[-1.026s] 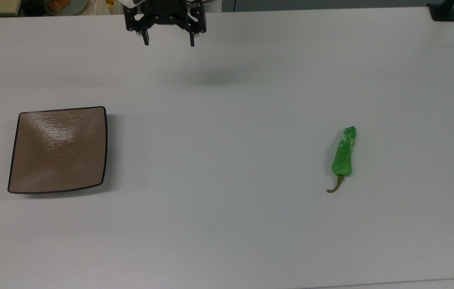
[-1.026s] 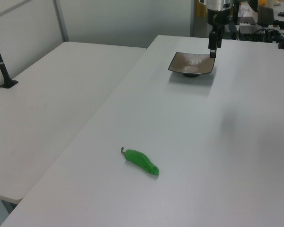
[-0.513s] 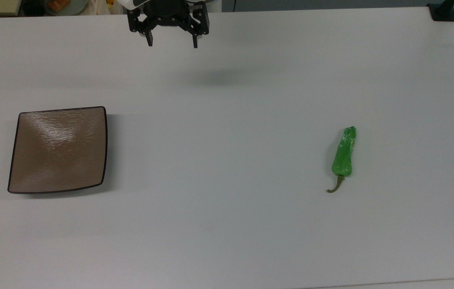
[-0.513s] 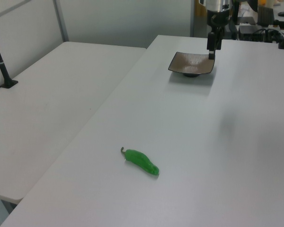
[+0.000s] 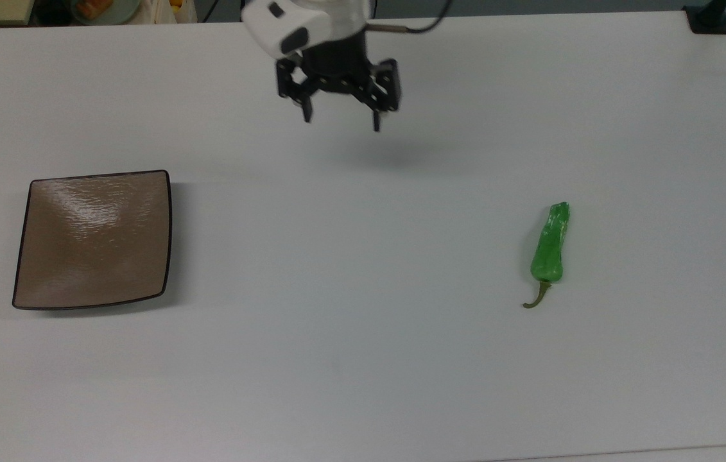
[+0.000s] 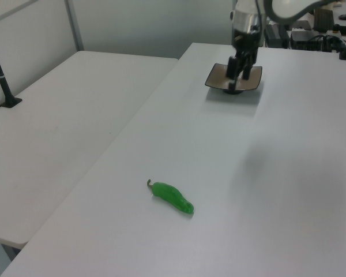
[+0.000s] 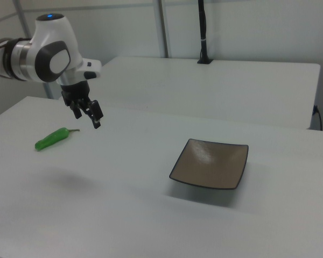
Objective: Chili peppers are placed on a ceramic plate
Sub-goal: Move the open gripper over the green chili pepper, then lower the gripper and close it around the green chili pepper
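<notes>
While apart from plate (image 5: 93, 239), pepper (image 5: 550, 246), pincer (image 5: 340, 123) agape.

- Pepper (image 5: 550, 247): bright glossy green body with pale highlights toward the tip; stem olive.
- Plate (image 5: 94, 239): glossy brown face with whitish reflections in a faint rippled pattern; thin dark, near-black rim.
- Gripper (image 5: 340, 122): black throughout, jaws included.
- Arm (image 7: 46, 56): white shell with grey joint caps; small blue light on top in the right view.
- Cable (image 5: 415, 27): dark, running from the arm.
- Table (image 5: 363, 359): plain white to light grey, no pattern; soft grey shadow under the gripper.
- Post (image 7: 203, 32): black, on the neighbouring white table.
</notes>
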